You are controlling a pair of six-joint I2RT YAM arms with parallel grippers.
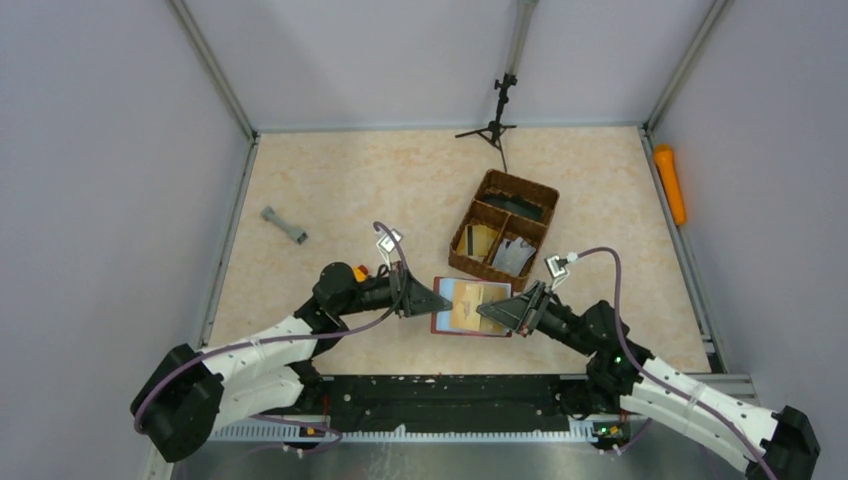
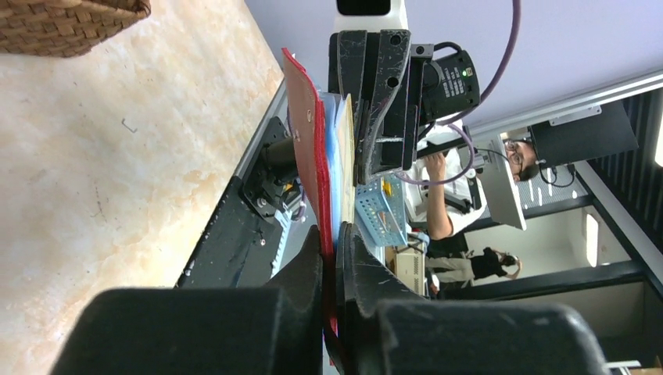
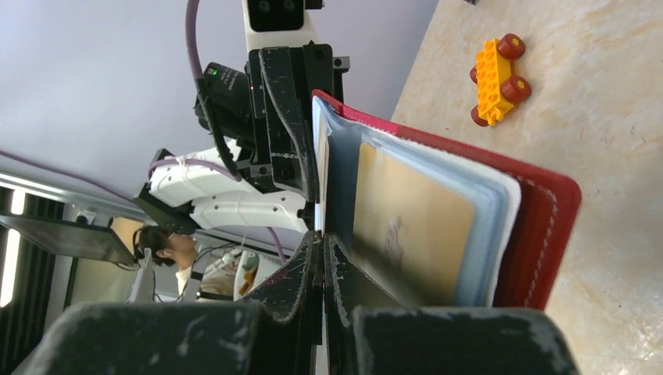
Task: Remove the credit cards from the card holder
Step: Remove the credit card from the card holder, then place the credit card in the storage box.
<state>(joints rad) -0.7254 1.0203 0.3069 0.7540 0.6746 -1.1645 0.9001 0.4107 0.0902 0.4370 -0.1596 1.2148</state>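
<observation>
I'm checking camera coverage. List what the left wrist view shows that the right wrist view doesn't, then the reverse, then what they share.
Left wrist only: a corner of the brown wicker basket.

Right wrist only: the yellow toy car with red wheels, and the flat face of a tan-gold card sitting in a clear pocket.

Both: the dark red folding card holder, clamped by the left gripper, with the right gripper shut on a tan card from it.
</observation>
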